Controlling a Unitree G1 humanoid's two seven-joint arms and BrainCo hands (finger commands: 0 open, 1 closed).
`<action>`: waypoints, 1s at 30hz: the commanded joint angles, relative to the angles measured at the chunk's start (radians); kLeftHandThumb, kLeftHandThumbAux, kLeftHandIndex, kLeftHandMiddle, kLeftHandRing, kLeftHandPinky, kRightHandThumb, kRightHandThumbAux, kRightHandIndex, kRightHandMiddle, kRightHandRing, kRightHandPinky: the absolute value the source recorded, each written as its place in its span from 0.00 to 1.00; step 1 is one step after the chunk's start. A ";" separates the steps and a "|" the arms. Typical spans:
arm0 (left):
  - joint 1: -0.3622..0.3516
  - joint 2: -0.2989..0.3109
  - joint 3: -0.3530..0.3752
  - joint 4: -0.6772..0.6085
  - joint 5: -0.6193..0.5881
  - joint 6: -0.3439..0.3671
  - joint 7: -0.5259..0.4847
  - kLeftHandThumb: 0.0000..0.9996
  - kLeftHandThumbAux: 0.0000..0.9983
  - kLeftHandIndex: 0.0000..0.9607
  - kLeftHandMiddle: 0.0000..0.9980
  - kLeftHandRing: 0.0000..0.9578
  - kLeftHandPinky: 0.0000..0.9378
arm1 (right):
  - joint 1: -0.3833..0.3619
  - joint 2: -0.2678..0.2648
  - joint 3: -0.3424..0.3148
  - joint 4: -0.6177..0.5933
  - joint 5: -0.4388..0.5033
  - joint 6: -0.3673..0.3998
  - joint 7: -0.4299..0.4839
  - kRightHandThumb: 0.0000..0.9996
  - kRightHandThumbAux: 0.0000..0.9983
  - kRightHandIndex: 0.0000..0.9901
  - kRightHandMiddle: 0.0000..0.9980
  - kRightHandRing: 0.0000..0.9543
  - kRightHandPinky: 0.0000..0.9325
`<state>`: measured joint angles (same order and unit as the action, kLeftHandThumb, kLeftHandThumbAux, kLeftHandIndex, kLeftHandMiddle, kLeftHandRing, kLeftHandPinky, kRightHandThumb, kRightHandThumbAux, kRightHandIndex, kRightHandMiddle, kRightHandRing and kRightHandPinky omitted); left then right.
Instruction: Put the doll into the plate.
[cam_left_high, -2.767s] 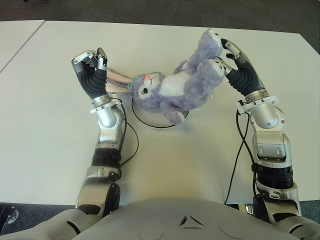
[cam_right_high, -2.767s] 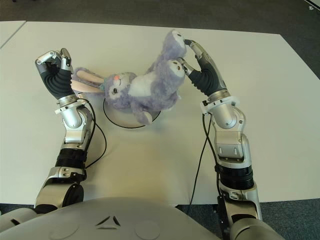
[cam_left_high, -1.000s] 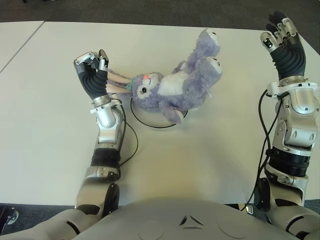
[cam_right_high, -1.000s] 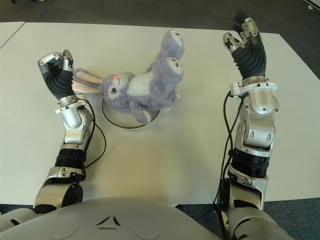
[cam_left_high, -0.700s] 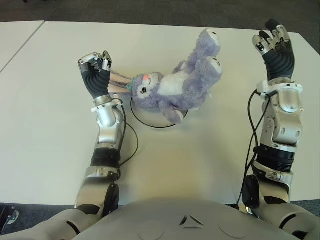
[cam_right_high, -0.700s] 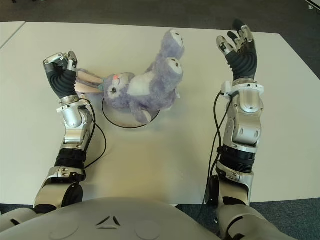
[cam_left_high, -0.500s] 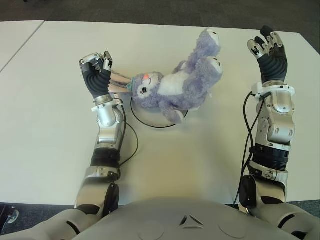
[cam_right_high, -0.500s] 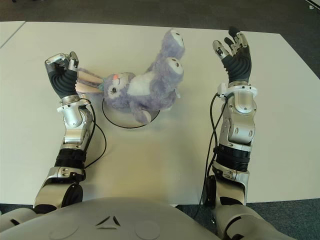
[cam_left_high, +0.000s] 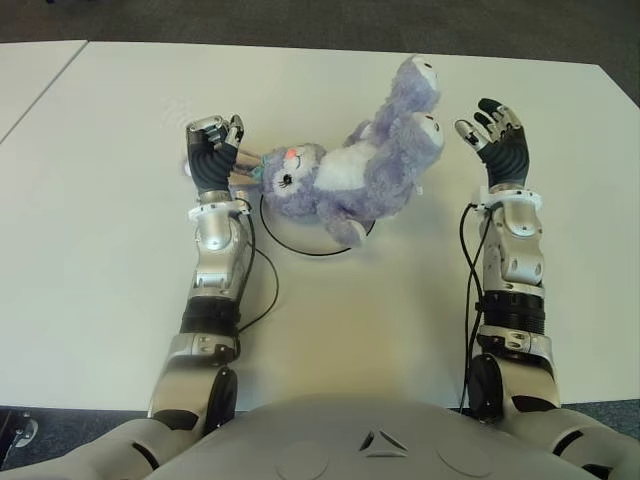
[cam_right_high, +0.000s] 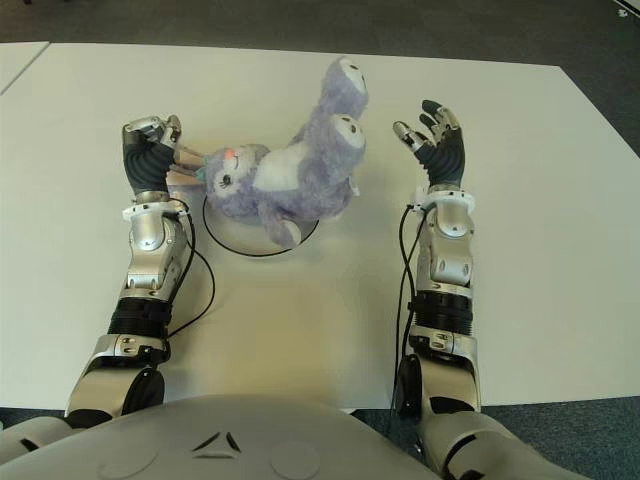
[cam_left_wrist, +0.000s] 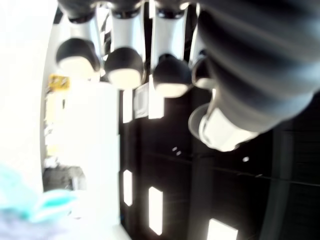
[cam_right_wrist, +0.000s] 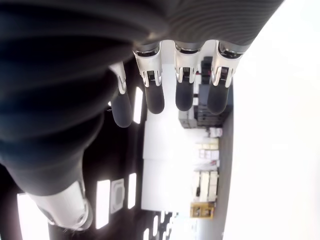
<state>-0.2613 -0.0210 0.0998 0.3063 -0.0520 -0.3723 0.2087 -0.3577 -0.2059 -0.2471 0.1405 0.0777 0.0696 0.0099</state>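
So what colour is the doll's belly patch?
White, on the otherwise lavender doll, clearest in the left eye view.

A wide white counter (cam_left_high: 330, 330) carries everything. On it lies a round plate (cam_left_high: 300, 243), white with a thin dark rim, toward the counter's left middle. A purple plush doll (cam_left_high: 350, 180) lies across the plate's far half, head on the left, feet sticking out beyond the rim to the right. A second white counter (cam_left_high: 30, 75) adjoins it at far left.
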 joint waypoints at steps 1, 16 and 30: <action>0.099 -0.020 -0.012 0.064 -0.026 0.074 -0.060 0.54 0.74 0.86 0.88 0.92 0.94 | 0.011 0.024 0.023 0.033 -0.006 -0.021 -0.008 0.11 0.77 0.31 0.30 0.34 0.39; 0.089 0.008 -0.006 0.084 -0.055 0.190 -0.182 0.46 0.77 0.83 0.89 0.93 0.94 | -0.020 0.034 0.029 0.200 0.028 -0.128 0.033 0.14 0.81 0.42 0.40 0.42 0.45; 0.077 0.028 0.007 0.102 -0.089 0.242 -0.248 0.40 0.80 0.83 0.88 0.92 0.93 | -0.107 0.111 0.031 0.368 0.056 -0.214 0.007 0.69 0.73 0.43 0.52 0.53 0.54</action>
<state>-0.2665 0.0134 0.1057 0.3445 -0.1238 -0.1695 -0.0070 -0.4263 -0.1391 -0.2217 0.4479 0.1223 -0.1300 0.0387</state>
